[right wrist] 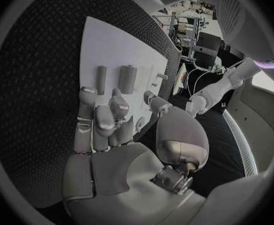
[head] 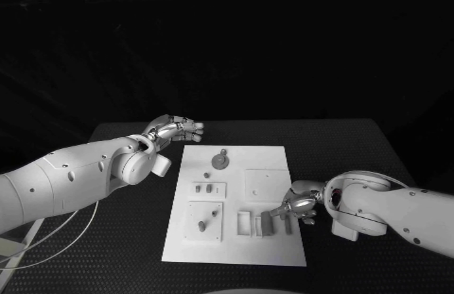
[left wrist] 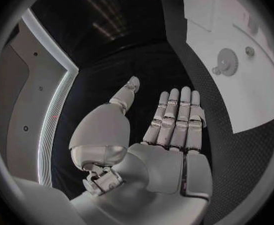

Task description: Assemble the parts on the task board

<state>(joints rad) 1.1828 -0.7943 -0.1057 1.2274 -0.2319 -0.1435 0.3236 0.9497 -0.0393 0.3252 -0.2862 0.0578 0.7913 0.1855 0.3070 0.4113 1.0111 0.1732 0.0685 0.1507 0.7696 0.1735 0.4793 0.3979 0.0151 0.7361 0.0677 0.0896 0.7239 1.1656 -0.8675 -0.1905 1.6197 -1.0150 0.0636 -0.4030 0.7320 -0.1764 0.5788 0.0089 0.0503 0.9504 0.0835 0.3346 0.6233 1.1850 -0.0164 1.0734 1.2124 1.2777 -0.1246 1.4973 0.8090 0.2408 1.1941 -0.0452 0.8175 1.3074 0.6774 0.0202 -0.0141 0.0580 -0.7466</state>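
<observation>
Task board (head: 265,251) lies flat at centre frame on the black worktop (head: 340,143), small grey parts (head: 220,160) scattered over it. Left robot hand (head: 176,130) hovers above the worktop just past the board's upper-left corner, fingers straight and side by side, thumb apart, holding nothing. Right robot hand (head: 295,206) is at the board's lower-right area, fingers curled down beside two grey bars (head: 268,224) lying flat; whether it pinches anything, cannot tell.
</observation>
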